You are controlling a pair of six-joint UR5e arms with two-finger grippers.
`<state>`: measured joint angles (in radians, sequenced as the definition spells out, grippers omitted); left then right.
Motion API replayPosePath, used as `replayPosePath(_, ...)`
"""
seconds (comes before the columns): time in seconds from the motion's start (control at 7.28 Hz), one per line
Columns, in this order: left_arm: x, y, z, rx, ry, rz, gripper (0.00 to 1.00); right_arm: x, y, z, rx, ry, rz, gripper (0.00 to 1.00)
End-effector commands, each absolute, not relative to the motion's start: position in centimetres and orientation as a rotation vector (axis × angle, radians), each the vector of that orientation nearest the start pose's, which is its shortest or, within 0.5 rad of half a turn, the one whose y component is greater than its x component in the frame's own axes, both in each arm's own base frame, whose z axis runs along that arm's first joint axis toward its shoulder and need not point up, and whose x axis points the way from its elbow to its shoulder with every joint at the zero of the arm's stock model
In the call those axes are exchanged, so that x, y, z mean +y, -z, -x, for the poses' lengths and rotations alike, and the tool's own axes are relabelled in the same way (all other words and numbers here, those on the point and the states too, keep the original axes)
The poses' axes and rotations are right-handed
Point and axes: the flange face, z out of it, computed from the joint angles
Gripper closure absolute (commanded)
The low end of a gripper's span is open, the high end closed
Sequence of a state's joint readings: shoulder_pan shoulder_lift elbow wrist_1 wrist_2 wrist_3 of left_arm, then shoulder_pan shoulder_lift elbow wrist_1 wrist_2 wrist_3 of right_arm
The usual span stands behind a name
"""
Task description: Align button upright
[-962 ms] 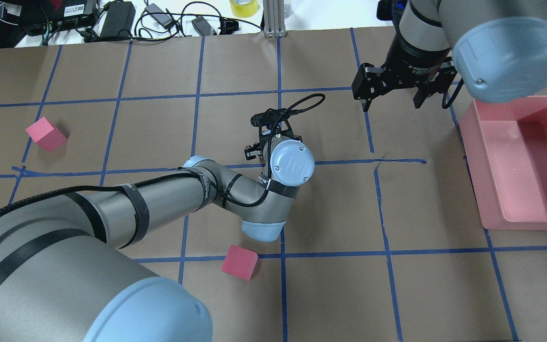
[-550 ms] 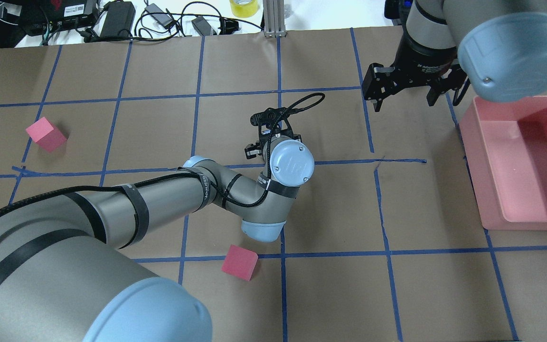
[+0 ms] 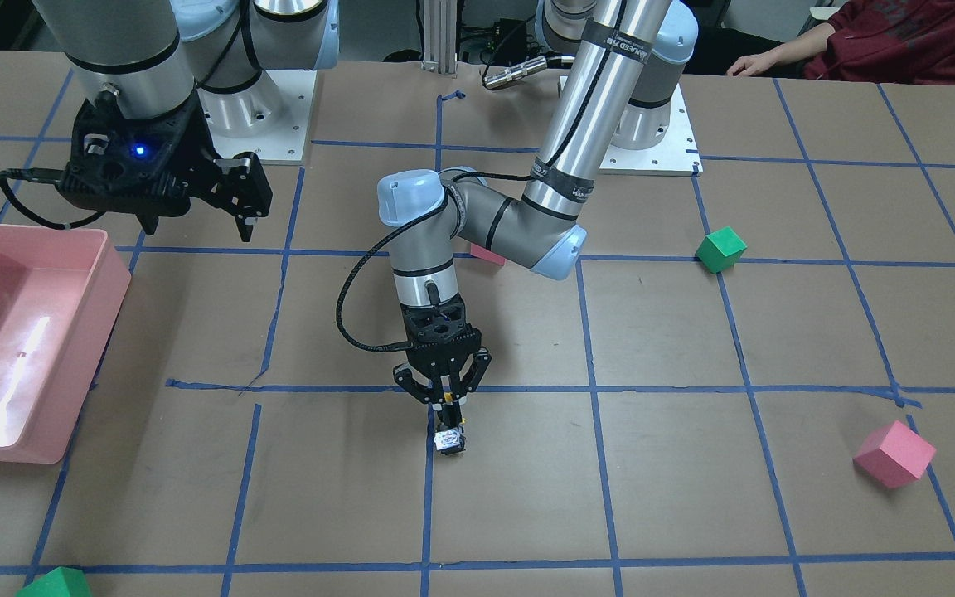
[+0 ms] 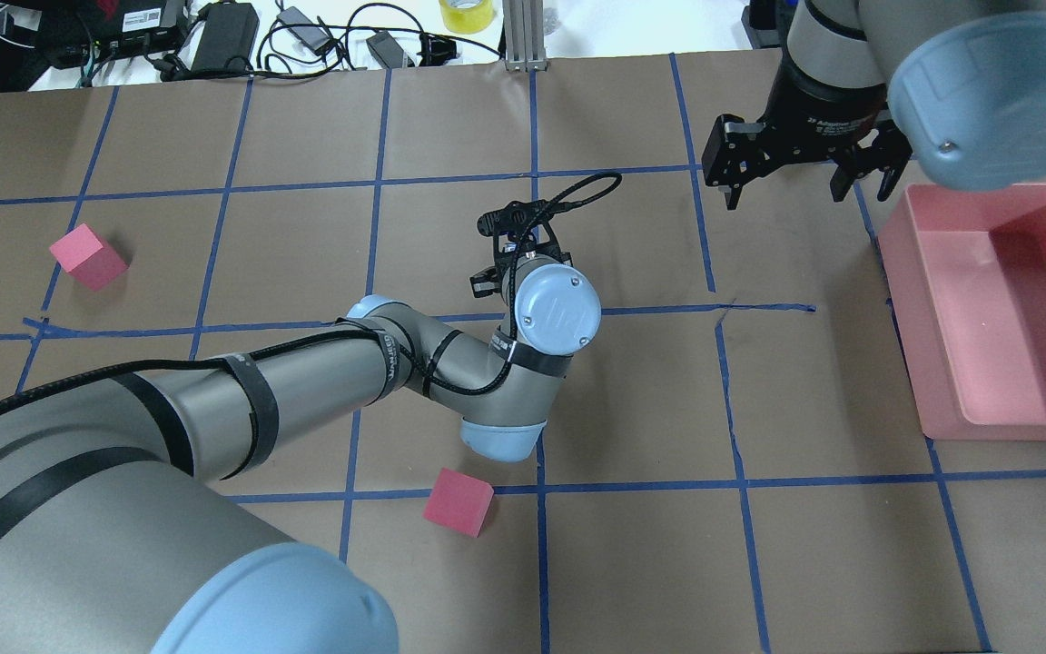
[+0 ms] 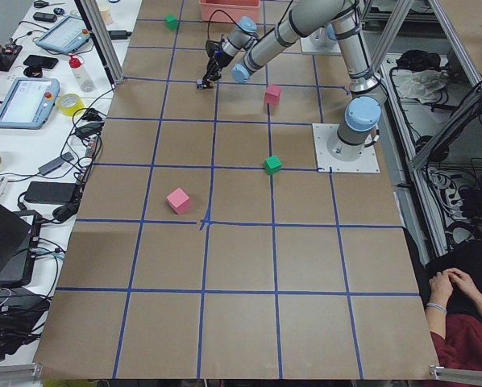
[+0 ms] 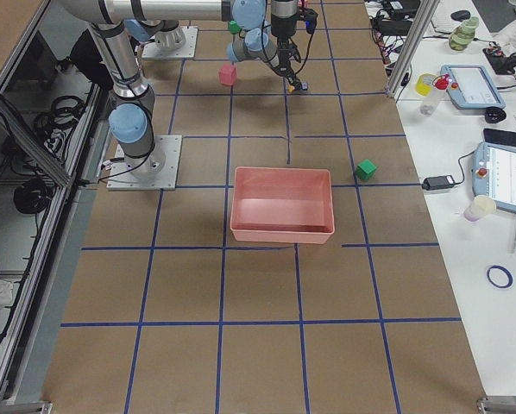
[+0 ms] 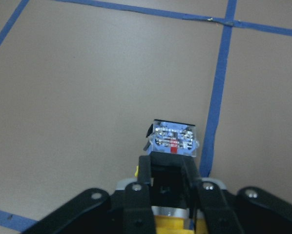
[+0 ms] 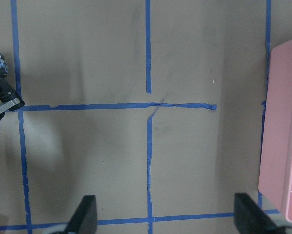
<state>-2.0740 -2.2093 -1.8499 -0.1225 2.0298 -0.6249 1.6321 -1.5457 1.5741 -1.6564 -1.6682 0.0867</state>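
The left end effector (image 3: 447,406) grips the button (image 7: 174,139) by its black body, contact block pointing down at the table (image 3: 693,497), while the right end effector (image 4: 804,186) hangs released, fingers apart.

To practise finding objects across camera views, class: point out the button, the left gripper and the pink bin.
button (image 7: 174,139), left wrist-mounted view, on its silvery-blue contact block.
left gripper (image 3: 448,406), exterior front-facing view, midway between its fingertips.
pink bin (image 4: 1013,425), overhead exterior view, on its near outer wall.
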Motion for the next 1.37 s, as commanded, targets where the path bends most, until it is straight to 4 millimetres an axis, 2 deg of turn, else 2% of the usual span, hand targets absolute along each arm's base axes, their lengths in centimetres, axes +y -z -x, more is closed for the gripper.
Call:
replayPosePath(0.0,-50.2,-17.2,37.9,2.852,1.024,0.348,0.91,-49.4,-50.6,-15.6,3.251,0.159,-0.069,0.0)
replayPosePath(0.14,-50.2,-17.4,37.9,2.852,1.024,0.348,0.91,-49.2,-49.7,-15.6,3.254,0.097,-0.067,0.0)
replayPosePath(0.27,-50.2,-17.1,37.8,2.85,1.019,0.347,0.91,-49.3,-49.8,-15.1,3.27,0.096,-0.078,0.0)
replayPosePath(0.41,-50.2,-16.6,37.8,2.846,1.008,0.342,0.81,-48.9,-50.1,-15.0,3.27,0.073,-0.076,0.0)
replayPosePath(0.55,-50.2,-16.6,37.8,2.844,1.005,0.333,0.5,-48.3,-50.8,-15.8,3.196,0.076,-0.046,0.0)
replayPosePath(0.69,-50.2,-16.6,37.8,2.844,1.005,0.331,0.47,-48.3,-50.7,-16.5,3.123,0.072,-0.033,0.0)
replayPosePath(0.82,-50.2,-16.9,37.8,2.839,1.004,0.277,0.37,-48.2,-50.5,-16.4,3.126,0.071,0.017,0.0)
replayPosePath(1.24,-50.2,-16.9,37.8,2.834,0.996,0.234,0.32,-48.2,-49.9,-16.1,3.143,0.027,0.014,0.0)
